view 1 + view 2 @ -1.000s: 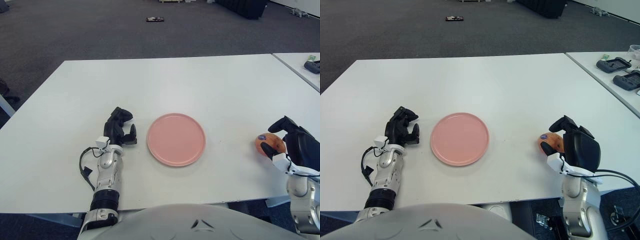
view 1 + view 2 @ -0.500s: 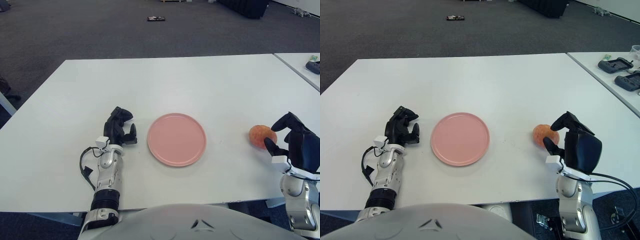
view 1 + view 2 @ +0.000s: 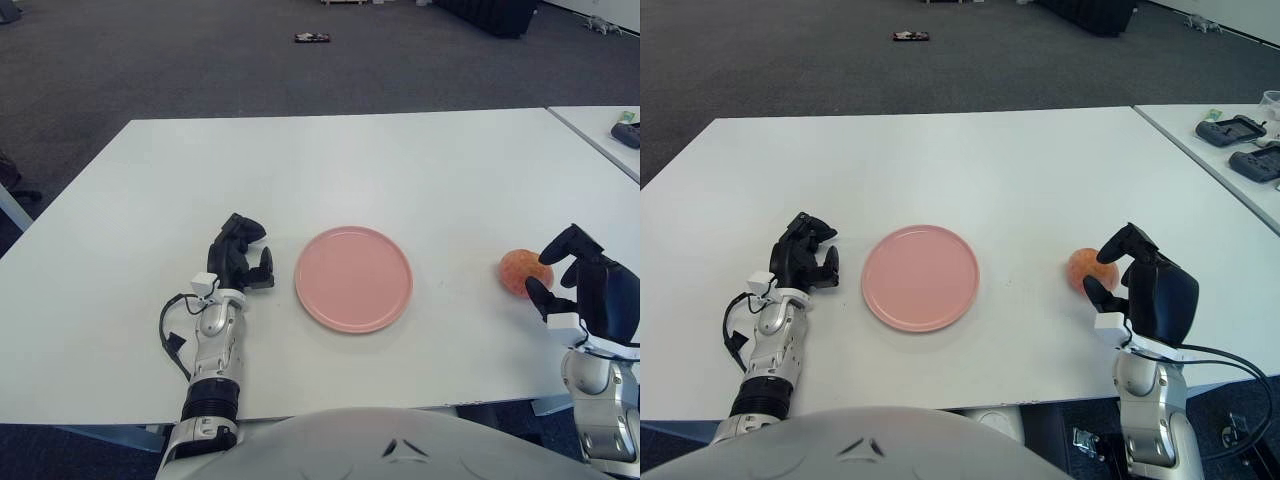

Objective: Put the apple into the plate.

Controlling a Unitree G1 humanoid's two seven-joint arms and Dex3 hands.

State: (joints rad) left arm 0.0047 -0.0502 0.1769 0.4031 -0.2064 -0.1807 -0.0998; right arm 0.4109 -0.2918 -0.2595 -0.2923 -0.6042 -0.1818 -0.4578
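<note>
1. Apple [image 3: 1085,270] on the table [image 3: 970,160], well right of the pink plate [image 3: 920,277].
2. Right hand [image 3: 1140,285] beside the apple, fingertips above its near side, not gripping it.
3. Left hand [image 3: 805,262] left of the plate, curled, empty.

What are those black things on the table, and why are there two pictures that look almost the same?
They are a robot's two hands. The pictures come from two cameras in its head, like your two eyes, looking down at a white table. A pink plate lies in the middle with nothing on it. An apple sits on the table to the right. The right hand is right beside the apple, fingers curled above its near side, not gripping it. The left hand shows left of the plate, fingers curled, holding nothing.
</note>
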